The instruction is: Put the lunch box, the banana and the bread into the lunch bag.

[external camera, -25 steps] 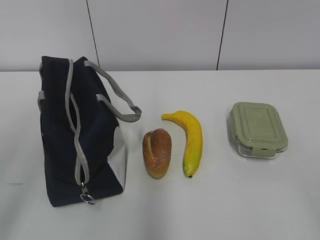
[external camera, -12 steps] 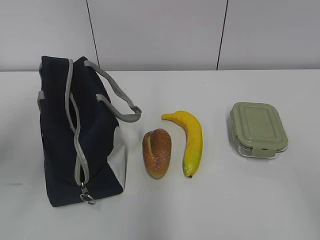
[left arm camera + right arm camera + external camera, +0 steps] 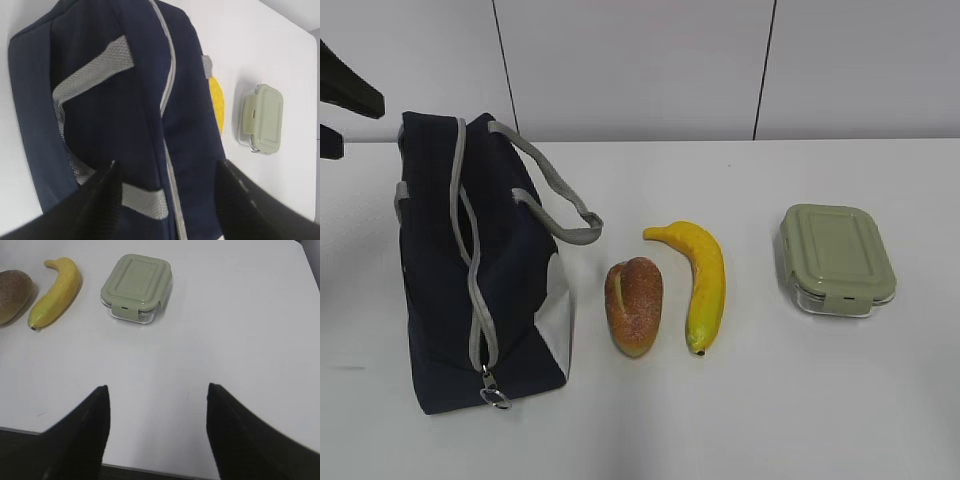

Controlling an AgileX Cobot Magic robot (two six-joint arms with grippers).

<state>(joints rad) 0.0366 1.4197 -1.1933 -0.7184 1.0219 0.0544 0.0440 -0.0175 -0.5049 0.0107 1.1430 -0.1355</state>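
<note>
Left wrist view | my left gripper (image 3: 167, 200) hangs over the unzipped bag (image 3: 125, 110) by the table's (image 3: 740, 420) left edge, jaws apart, holding nothing | right gripper (image 3: 155, 432) apart too | I should pinch the bag's open edge square.

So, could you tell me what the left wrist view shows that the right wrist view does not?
Only the left wrist view shows the lunch bag, unzipped, with the open left gripper above it. Only the right wrist view shows the bread, the banana's dark tip and the open right gripper over bare table. Both show the lunch box with its green lid on and the banana, though the left wrist view catches just a yellow sliver beside the bag.
</note>
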